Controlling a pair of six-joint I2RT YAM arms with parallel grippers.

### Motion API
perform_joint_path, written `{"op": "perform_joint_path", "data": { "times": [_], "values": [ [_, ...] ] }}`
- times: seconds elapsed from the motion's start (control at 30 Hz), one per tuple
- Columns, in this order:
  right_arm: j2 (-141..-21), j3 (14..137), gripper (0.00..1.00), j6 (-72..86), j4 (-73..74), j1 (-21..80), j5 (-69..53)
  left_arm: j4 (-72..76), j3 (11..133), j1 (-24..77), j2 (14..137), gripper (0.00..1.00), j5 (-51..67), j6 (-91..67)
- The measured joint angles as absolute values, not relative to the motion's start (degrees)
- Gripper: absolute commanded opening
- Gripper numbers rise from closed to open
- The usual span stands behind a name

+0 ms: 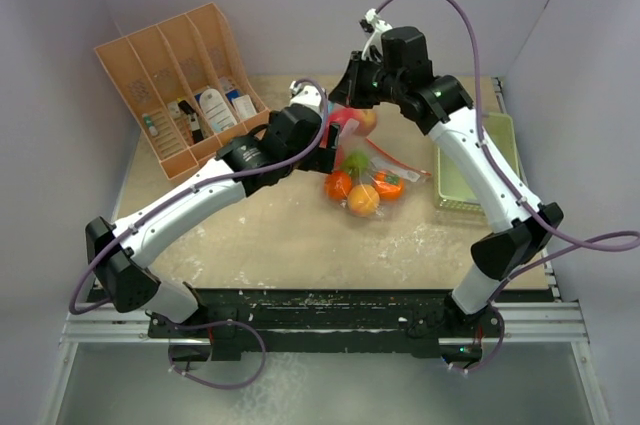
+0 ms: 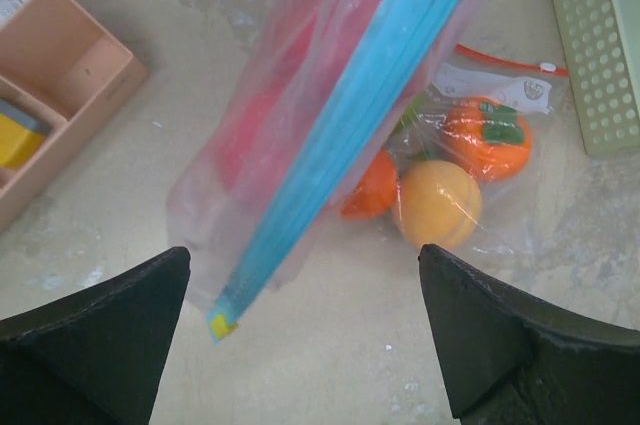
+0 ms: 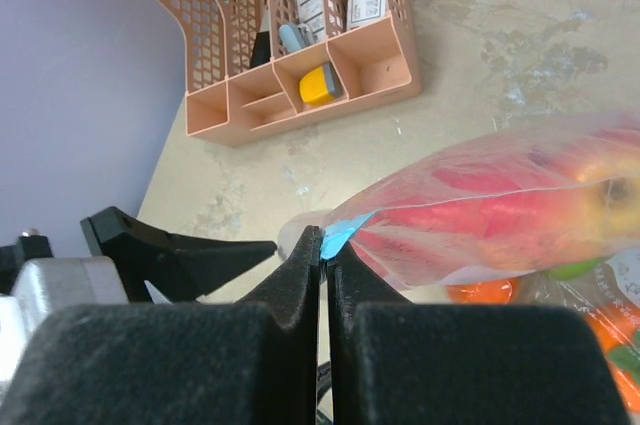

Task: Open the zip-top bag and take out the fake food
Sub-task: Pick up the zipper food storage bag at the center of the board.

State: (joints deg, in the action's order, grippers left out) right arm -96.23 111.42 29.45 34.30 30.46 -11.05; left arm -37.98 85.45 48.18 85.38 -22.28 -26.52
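Observation:
A clear zip-top bag (image 1: 348, 123) with a blue zip strip (image 2: 352, 113) hangs above the table, holding red and pinkish-red fruits (image 3: 520, 207). My right gripper (image 3: 323, 241) is shut on the blue zip corner and holds the bag up; in the top view it (image 1: 346, 105) is at the back middle. My left gripper (image 2: 303, 257) is open, its fingers (image 2: 110, 335) either side of the zip's lower end without touching it; it also shows in the top view (image 1: 327, 157). Orange, yellow-orange (image 2: 437, 203) and green fruits lie in clear plastic with a red strip (image 2: 510, 61) on the table (image 1: 270, 235).
A peach slotted organizer (image 1: 180, 85) with small packages stands at the back left, near the left gripper's side (image 2: 60, 95). A pale green perforated tray (image 1: 478, 160) lies at the right, next to the fruits (image 2: 590, 45). Purple walls close in on both sides.

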Motion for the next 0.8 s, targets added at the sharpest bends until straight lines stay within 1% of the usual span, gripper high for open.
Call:
{"op": "perform_joint_path", "data": {
  "times": [0.03,0.07,0.27,0.33,0.47,0.63,0.67,0.7,0.73,0.77,0.8],
  "values": [
    [-96.1,111.6,0.0,29.5,34.5,30.5,-11.0,-38.2,86.0,48.2,85.3,0.95,-23.0,-25.8],
    [-95.9,111.7,0.0,29.5,34.5,30.5,-11.0,-38.2,86.4,48.2,85.3,0.89,-23.4,-25.5],
    [-94.6,112.9,0.0,29.8,36.0,30.4,-10.9,-38.7,87.0,48.2,85.2,0.52,-25.0,-24.3],
    [-94.3,113.5,0.0,29.9,36.6,30.4,-10.6,-38.6,86.9,48.2,85.1,0.37,-25.1,-24.3],
    [-94.1,113.8,0.0,29.9,37.3,30.3,-10.0,-38.6,86.2,48.1,84.7,0.0,-25.1,-24.6],
    [-93.9,113.9,0.01,29.7,37.9,30.0,-9.4,-38.6,86.2,48.1,84.4,0.0,-23.8,-24.4],
    [-93.9,113.9,0.06,29.5,37.9,29.9,-9.2,-38.5,86.2,48.1,84.2,0.0,-23.1,-24.3],
    [-93.9,113.9,0.13,29.1,37.9,29.9,-8.9,-38.5,86.2,48.0,84.1,0.0,-22.5,-24.3],
    [-93.9,113.9,0.23,28.5,37.9,29.9,-8.7,-38.5,86.2,47.9,83.8,0.0,-21.7,-24.1],
    [-93.8,113.9,0.38,27.6,37.9,29.9,-8.4,-38.5,86.2,47.6,83.6,0.0,-20.6,-23.7],
    [-93.6,113.8,0.6,26.6,37.9,29.9,-8.0,-38.6,86.2,47.3,83.5,0.0,-19.5,-23.3]
  ]
}}
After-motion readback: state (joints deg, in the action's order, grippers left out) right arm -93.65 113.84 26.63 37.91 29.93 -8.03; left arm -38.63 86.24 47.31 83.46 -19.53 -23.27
